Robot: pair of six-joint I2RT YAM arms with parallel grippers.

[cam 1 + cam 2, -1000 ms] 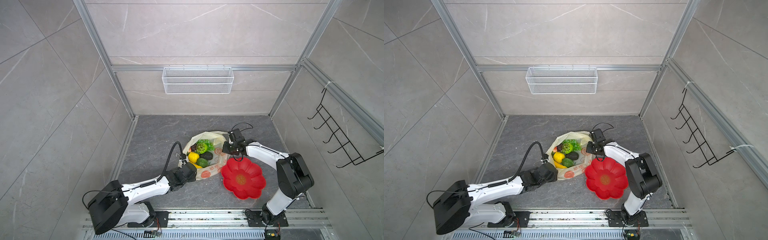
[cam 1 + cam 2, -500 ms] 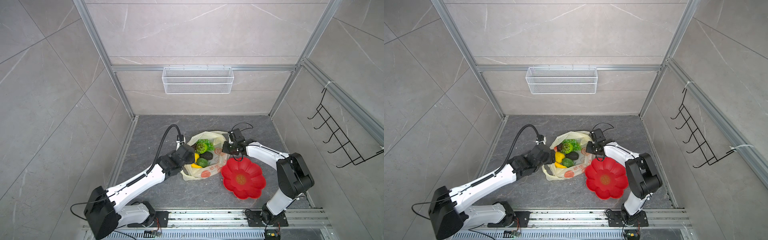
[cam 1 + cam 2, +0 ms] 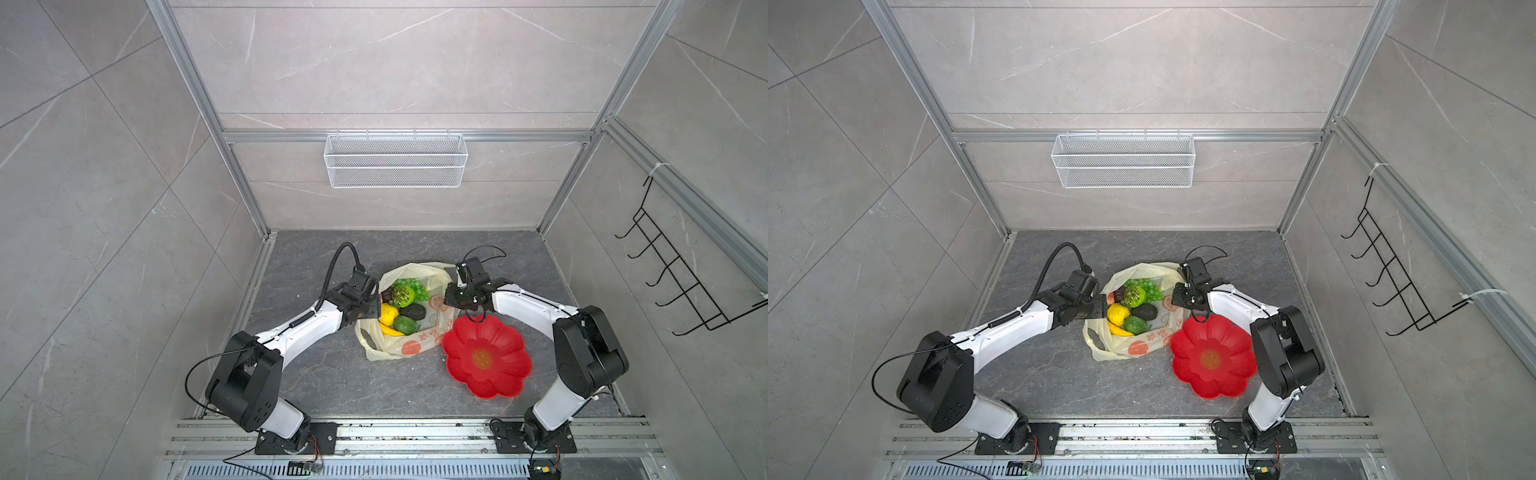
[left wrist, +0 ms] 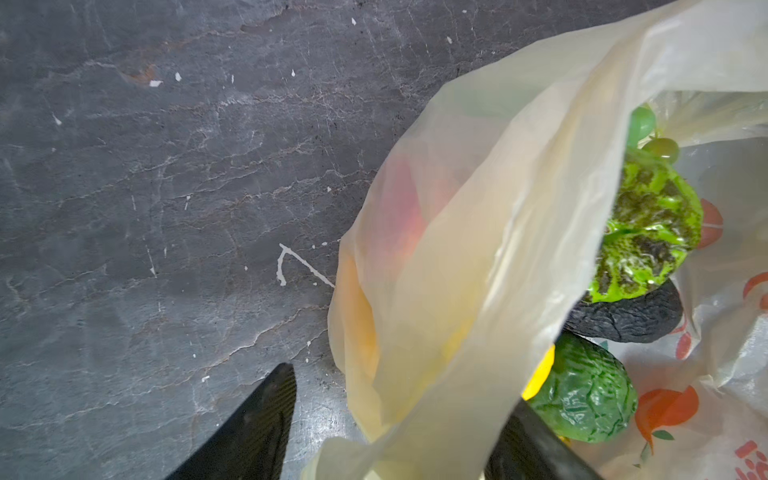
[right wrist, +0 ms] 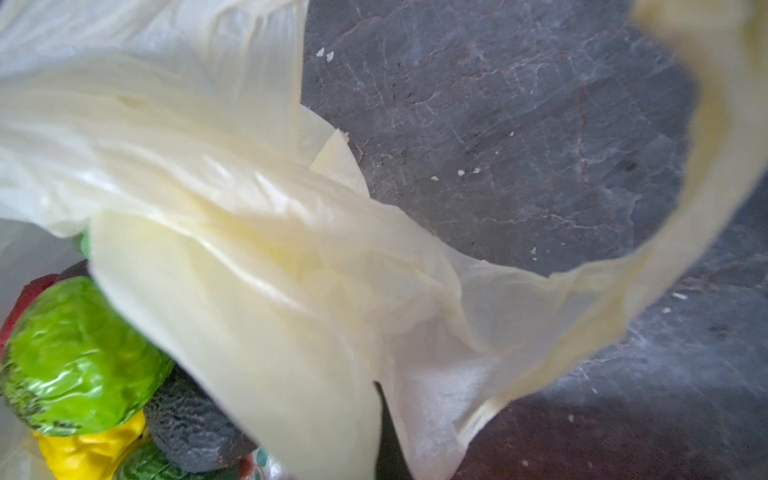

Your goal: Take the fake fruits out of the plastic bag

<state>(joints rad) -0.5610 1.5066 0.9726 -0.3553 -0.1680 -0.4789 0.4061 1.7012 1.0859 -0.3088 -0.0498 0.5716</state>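
Note:
The plastic bag (image 3: pixel 399 347) (image 3: pixel 1121 345) lies open mid-floor in both top views, holding the fake fruits: a bumpy green fruit (image 3: pixel 403 296) (image 4: pixel 648 232), green grapes (image 3: pixel 420 289), a yellow lemon-like ball (image 3: pixel 387 314), a dark avocado (image 3: pixel 412 311) (image 5: pixel 195 424), a green avocado (image 4: pixel 586 399) and a banana (image 3: pixel 388 330). My left gripper (image 3: pixel 376 305) (image 4: pixel 405 390) is open at the bag's left rim, one finger outside and one inside, the film between them. My right gripper (image 3: pixel 449 297) (image 5: pixel 384 440) is shut on the bag's right rim, holding it up.
A red flower-shaped plate (image 3: pixel 484 355) (image 3: pixel 1212 355) lies right of the bag, under the right arm's wrist. A white wire basket (image 3: pixel 395 160) hangs on the back wall and a black hook rack (image 3: pixel 681 274) on the right wall.
My left gripper has moved from the bag's front left corner back to its left rim and opened wider. The right gripper has stayed put.

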